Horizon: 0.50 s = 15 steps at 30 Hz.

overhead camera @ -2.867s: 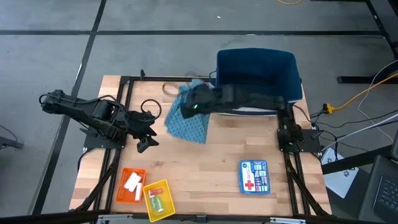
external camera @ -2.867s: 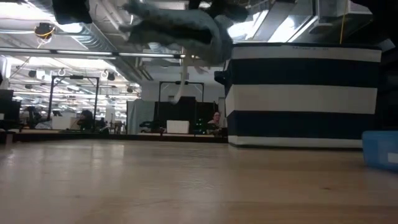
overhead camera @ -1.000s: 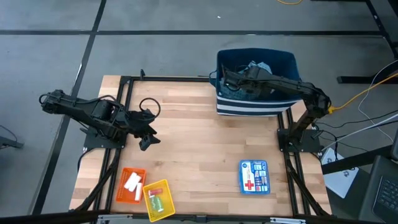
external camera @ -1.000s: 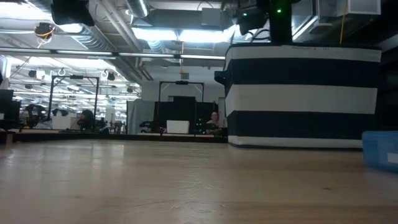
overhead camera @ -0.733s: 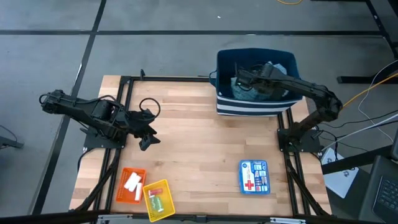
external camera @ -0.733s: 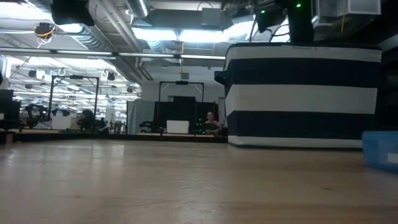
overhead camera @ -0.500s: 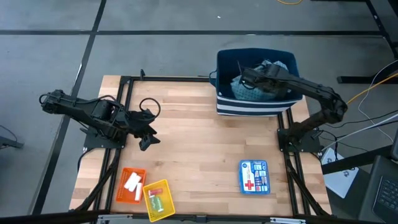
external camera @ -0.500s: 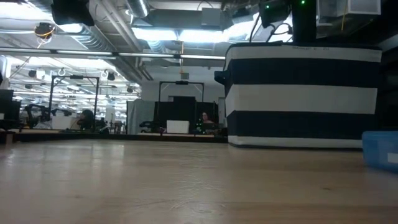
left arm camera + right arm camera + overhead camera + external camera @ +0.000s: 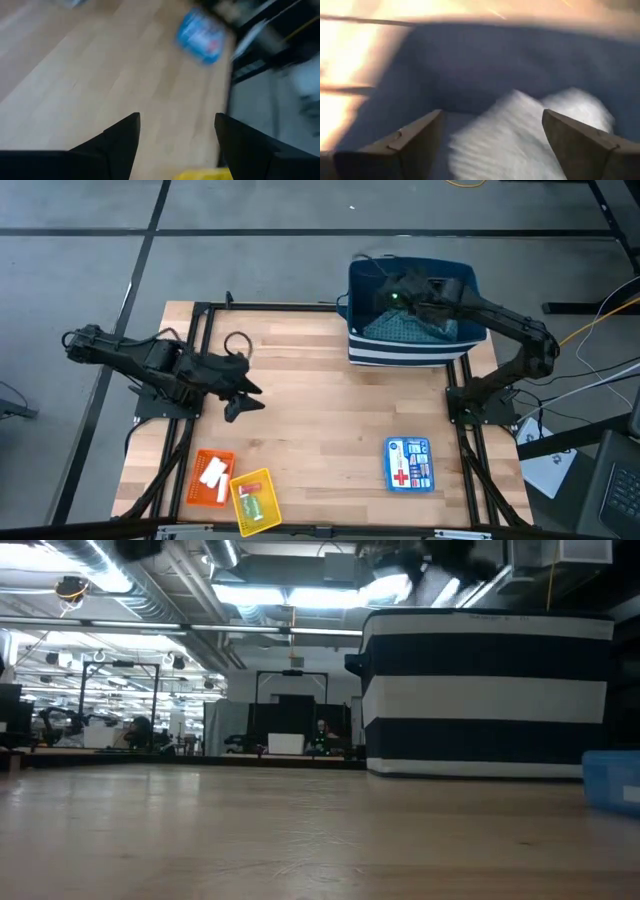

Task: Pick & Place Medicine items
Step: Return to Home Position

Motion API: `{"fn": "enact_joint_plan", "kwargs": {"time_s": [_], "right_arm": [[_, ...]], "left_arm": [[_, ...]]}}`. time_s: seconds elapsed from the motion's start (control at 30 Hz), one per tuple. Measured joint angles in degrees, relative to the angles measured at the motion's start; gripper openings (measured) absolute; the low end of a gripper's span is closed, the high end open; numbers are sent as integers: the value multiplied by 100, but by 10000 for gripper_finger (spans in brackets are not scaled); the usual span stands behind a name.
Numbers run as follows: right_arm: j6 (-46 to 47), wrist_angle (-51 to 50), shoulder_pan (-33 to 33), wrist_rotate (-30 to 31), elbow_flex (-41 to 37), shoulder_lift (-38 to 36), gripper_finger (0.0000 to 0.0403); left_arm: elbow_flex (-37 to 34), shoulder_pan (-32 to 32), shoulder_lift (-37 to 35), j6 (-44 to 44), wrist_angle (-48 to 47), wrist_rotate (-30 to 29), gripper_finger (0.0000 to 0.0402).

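The medicine items lie near the table's front left: white pieces in an orange tray (image 9: 213, 476) and a light-green piece in a yellow tray (image 9: 254, 502). A pinkish-red stick shows beside the green piece. My left gripper (image 9: 248, 394) is open and empty above the table's left part, beyond the trays; the left wrist view (image 9: 177, 117) shows its fingers spread over bare wood. My right gripper (image 9: 380, 286) is open and empty above the striped blue bin (image 9: 412, 352) at the far right. The blue patterned cloth (image 9: 412, 328) lies inside the bin, below the open fingers in the right wrist view (image 9: 490, 120).
A blue first-aid box (image 9: 409, 463) lies flat at the front right, also in the left wrist view (image 9: 200, 32). The tall bin stands at the far right edge (image 9: 487, 690). Bare wood lies between the trays, the box and the bin.
My right gripper has moved over the bin toward its far left corner. The cloth, bunched under the gripper before, now lies spread in the bin. My left gripper has shifted a little toward the table's right.
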Motion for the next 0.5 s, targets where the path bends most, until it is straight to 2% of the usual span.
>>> {"fn": "enact_joint_plan", "kwargs": {"time_s": [0.13, 0.23, 0.4, 0.5], "right_arm": [[-2848, 2032, 825, -604, 672, -110, 336], [-4095, 3244, 1402, -970, 1131, -164, 334], [-4441, 2983, 1880, -557, 2010, -198, 334], [-3669, 2540, 2148, -832, 2361, -229, 334]], "left_arm": [[0, 1, -327, 455, 1198, -1, 242], [57, 69, -780, 778, 1659, -163, 235], [142, 140, -1733, 1300, 1473, -301, 228], [142, 151, -2263, 1523, 1354, -320, 230]]}}
